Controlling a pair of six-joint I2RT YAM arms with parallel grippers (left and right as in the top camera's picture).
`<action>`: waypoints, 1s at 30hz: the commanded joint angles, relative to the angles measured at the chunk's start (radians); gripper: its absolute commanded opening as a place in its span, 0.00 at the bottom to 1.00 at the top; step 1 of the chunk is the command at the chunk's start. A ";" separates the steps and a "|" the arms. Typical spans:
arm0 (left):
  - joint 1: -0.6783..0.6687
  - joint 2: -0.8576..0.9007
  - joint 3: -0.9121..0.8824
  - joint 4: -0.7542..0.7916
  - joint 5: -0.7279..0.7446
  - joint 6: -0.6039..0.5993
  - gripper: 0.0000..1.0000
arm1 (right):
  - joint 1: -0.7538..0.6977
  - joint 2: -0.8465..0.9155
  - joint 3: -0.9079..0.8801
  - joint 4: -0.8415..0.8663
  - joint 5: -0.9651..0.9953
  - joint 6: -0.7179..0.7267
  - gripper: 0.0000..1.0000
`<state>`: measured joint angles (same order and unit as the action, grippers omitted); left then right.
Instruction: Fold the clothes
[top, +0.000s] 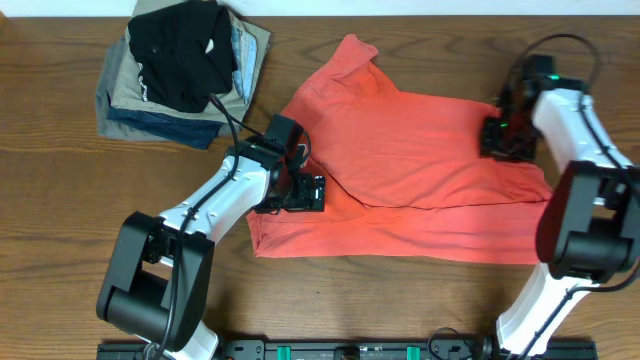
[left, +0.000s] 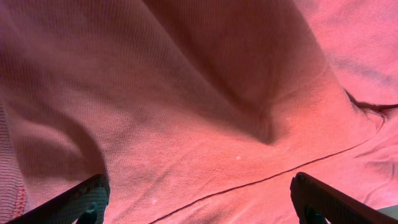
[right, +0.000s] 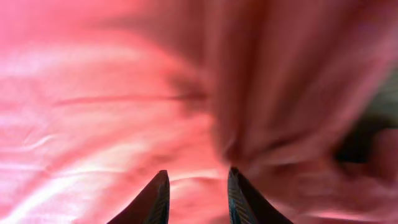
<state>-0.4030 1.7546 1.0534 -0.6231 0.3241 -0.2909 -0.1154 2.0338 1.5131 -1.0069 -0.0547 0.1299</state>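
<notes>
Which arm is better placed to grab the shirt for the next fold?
Left, probably: the left hand hangs wide open right over the shirt's left side, ready to pinch. The right hand sits at the right edge with its fingers nearly together, its view blurred.

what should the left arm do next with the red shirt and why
Probably lower the left gripper and close on the T-shirt beneath it: its jaws stand wide open above the fabric, holding nothing, and the right gripper looks nearly closed.
</notes>
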 joint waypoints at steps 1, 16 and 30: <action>0.000 0.010 -0.010 -0.002 0.005 0.002 0.94 | 0.038 -0.024 -0.002 -0.008 0.158 0.066 0.31; 0.000 0.010 -0.010 -0.001 0.004 0.002 0.94 | -0.251 -0.116 0.060 0.075 0.005 0.118 0.86; 0.000 0.010 -0.010 0.006 0.004 0.002 0.94 | -0.293 0.122 0.060 0.126 -0.294 -0.032 0.58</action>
<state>-0.4030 1.7546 1.0534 -0.6182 0.3271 -0.2909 -0.4370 2.1227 1.5661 -0.8894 -0.2935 0.1280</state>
